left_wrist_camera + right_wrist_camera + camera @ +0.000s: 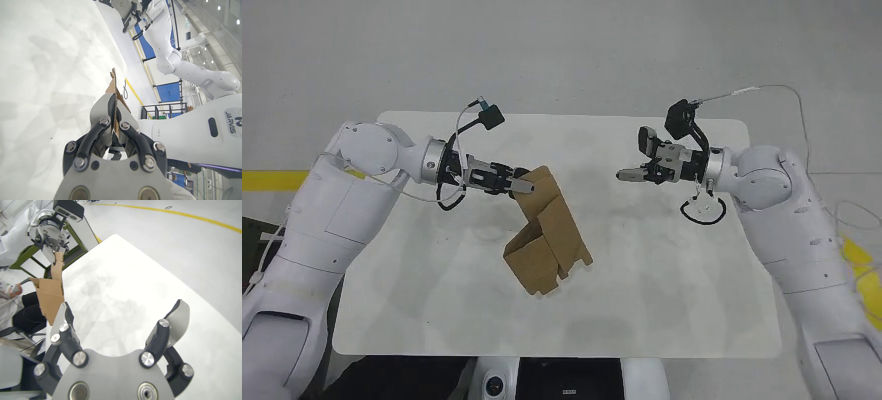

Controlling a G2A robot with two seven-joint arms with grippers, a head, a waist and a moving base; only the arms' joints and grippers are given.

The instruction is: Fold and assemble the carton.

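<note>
The left hand (pixel 521 184) is clamped on the top of the carton (pixel 547 238), which hangs half-open over the middle of the desk (pixel 412 300), its long axis running from that hand toward the robot. To its right, apart from it, the right hand (pixel 626 176) is spread wide and empty, pointing at the carton; it looks likeliest to fold next.
</note>
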